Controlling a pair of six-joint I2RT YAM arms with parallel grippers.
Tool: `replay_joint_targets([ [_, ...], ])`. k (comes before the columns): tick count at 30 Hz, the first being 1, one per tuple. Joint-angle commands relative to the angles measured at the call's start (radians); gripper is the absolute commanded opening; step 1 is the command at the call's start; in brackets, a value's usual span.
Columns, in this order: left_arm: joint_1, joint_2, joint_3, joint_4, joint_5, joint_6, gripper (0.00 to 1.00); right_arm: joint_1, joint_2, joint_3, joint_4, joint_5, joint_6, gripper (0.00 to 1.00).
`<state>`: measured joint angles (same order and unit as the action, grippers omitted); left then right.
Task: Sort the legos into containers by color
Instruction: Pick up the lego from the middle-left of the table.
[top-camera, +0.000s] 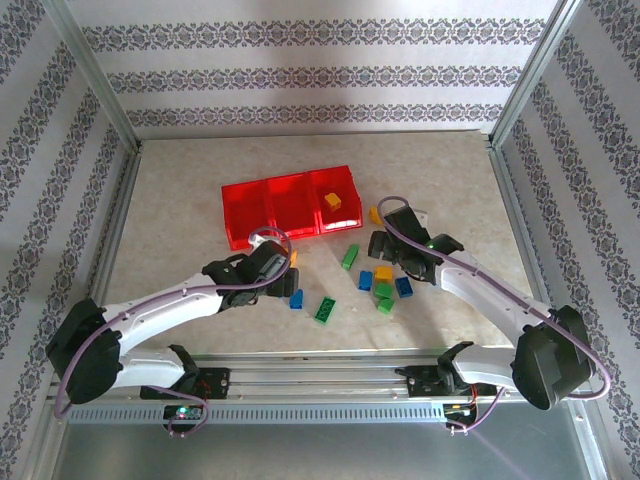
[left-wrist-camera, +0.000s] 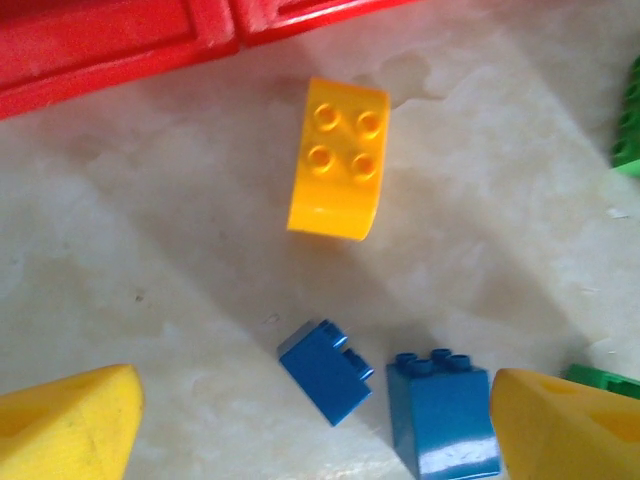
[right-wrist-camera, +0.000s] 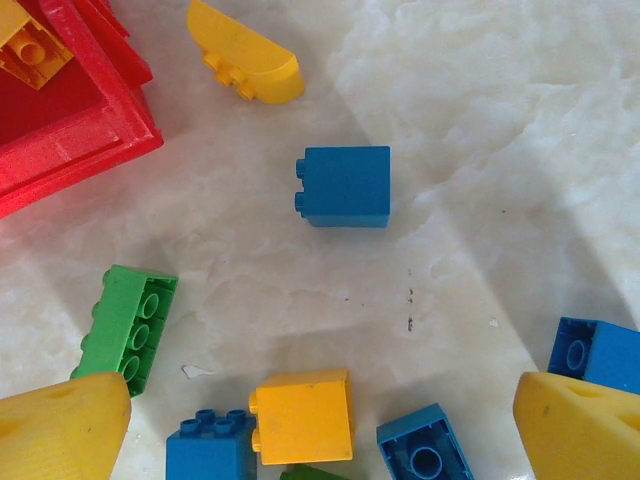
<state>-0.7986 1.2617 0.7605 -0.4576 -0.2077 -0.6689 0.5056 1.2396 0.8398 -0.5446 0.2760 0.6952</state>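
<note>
Left fingers (left-wrist-camera: 70, 420) and right fingers (right-wrist-camera: 60, 430) are spread and empty. The tray (top-camera: 245, 210) has three compartments, with one yellow brick (top-camera: 332, 203) in the right one. Loose on the tabletop (top-camera: 200, 180) are apparently three yellow, four green and five or six blue. Risk: two blue bricks (left-wrist-camera: 325, 370) lie between the left fingers, so closing may trap both.

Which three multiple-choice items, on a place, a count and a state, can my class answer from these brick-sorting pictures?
1. Where in the red tray does the lone brick lie?
A left compartment
B middle compartment
C right compartment

2. How many studs show on the yellow brick in the left wrist view?
A two
B four
C six

3. How is the left tool?
A open, empty
B shut on a blue brick
C shut on a green brick

Key: 1C, the top view shows it at the tray's right end; 2B, two rows of two; 3A, its fingers stand wide apart, gripping nothing.
</note>
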Motion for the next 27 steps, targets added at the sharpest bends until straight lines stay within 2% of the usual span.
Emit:
replay_joint_targets([
  [1, -0.010, 0.016, -0.010, -0.033, -0.044, -0.045, 0.88, -0.012, -0.019, -0.025, -0.014, 0.032, 0.027, 0.98],
  [10, 0.022, 0.102, -0.011, 0.044, -0.057, -0.117, 0.83, -0.013, -0.019, -0.036, -0.012, 0.032, 0.038, 0.98],
  [19, 0.057, 0.175, -0.005, 0.074, -0.013, -0.107, 0.81, -0.019, -0.020, -0.032, -0.012, 0.028, 0.042, 0.98],
  [27, 0.062, 0.220, -0.004, 0.064, 0.008, -0.101, 0.75, -0.027, -0.013, -0.025, -0.011, 0.026, 0.052, 0.98],
])
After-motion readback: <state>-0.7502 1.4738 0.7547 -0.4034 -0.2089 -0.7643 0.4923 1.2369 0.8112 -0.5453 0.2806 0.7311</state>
